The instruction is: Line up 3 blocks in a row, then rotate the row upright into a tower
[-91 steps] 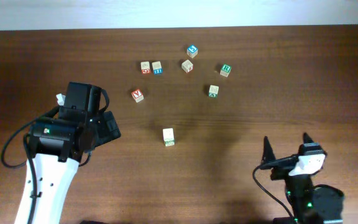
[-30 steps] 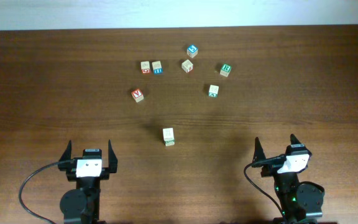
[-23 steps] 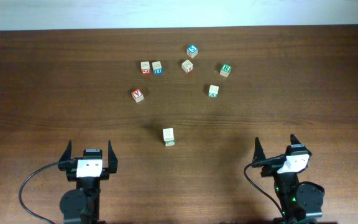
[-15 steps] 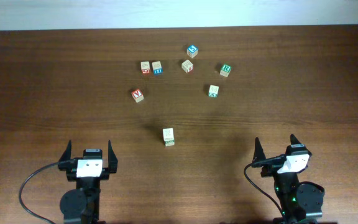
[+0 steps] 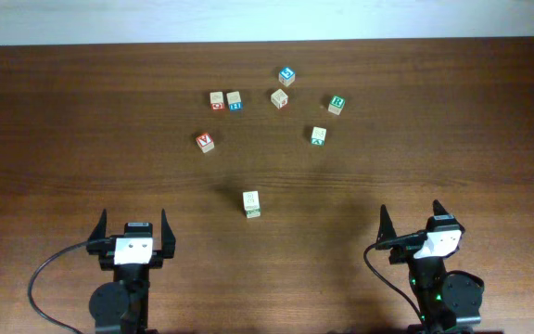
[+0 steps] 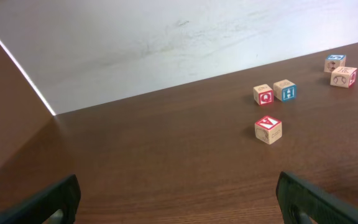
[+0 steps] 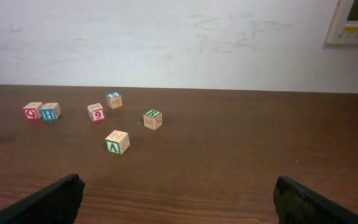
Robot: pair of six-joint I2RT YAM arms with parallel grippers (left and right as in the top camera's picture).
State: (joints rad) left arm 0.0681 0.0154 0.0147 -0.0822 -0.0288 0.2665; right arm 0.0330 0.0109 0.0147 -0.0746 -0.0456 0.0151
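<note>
Across the far half of the bench (image 5: pixel 82 83) lay the blocks, all but one of them well ahead of both arms. The red-faced block (image 5: pixel 216 100) and the blue-faced block (image 5: pixel 235 100) sat just beside each other, left of centre, so close I could not tell whether they touched. The pale tan block (image 5: pixel 280 97) sat a little to their right, apart from them. I took those three for the ones to be turned, though a blue-topped block (image 5: pixel 287 75) just beyond the tan one might equally have been the blue one meant.

Around them were a red V block (image 5: pixel 205 141), a green R block (image 5: pixel 337 104) and a green A block (image 5: pixel 318 135). A lone pale block (image 5: pixel 251 204) lay nearest the arms, between the two.

From where I stood, the red and blue pair lay forward and slightly right of the left claw (image 5: pixel 133 223), clearly the nearer one. The tan block lay about midway between the arms, with no obvious favourite. Being cubes, they had no long axis to line up with. With the pair side by side, I judged a claw would do better closing across the near and far faces than squeezing between them.

Both arms sat tucked low at the near edge, claws pointing straight across the wood toward the blocks. The right claw (image 5: pixel 413 221) was twisted slightly off square. Each claw was released, fingers spread wide, with nothing between them.
</note>
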